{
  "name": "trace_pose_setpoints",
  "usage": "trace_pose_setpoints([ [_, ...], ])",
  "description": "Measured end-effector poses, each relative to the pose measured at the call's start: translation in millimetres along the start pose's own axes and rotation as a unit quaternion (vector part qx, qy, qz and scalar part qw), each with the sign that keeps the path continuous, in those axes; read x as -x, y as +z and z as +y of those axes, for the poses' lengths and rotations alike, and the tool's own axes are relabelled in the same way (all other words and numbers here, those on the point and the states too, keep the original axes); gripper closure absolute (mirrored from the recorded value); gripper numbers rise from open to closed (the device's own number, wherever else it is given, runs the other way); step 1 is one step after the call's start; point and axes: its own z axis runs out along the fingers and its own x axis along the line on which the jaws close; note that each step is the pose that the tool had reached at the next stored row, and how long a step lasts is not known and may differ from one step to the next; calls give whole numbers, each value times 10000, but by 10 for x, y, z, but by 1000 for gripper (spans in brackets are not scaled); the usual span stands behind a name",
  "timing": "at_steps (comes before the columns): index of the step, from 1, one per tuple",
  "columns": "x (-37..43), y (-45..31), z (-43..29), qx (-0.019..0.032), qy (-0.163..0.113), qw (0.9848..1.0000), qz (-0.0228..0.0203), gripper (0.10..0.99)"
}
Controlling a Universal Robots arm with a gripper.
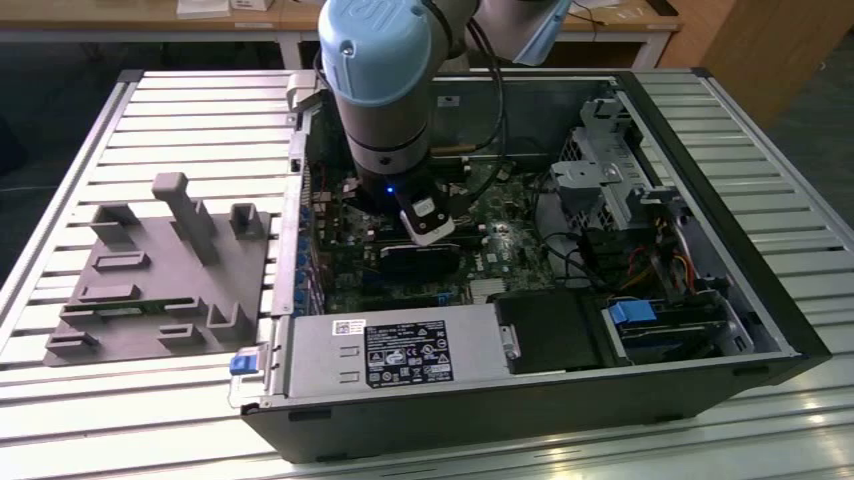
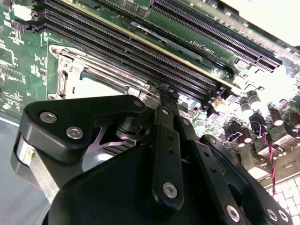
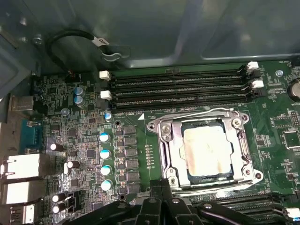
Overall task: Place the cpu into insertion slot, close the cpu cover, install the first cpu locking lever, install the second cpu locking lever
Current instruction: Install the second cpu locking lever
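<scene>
Slatted metal table (image 1: pixel 134 100), wooden desks (image 1: pixel 627 25) behind, dark floor (image 1: pixel 54 60)

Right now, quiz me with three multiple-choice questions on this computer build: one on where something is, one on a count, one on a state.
1. Where does the cpu lie?
A. On the grey fixture plate beside the case
B. In the insertion slot on the motherboard
C. On top of the power supply

2. How many long black memory slots run beside the socket in the first wrist view?
A. One
B. Four
C. Nine

3. How does the cpu cover sit?
A. Down, framing the chip
B. Standing straight up
C. Taken off and lying outside the case

Answers: 1 B, the pale chip sits within the silvery socket rim. 2 B, four parallel rows show. 3 A, the frame lies flat around the chip.
</scene>
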Motion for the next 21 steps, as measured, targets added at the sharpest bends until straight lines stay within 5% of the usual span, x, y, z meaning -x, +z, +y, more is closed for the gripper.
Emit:
trace_pose_setpoints([
  [7,-3,8,0,-115,-10,9999,-14,980],
  [21,-27,29,-5,-116,-17,9999,-22,980],
])
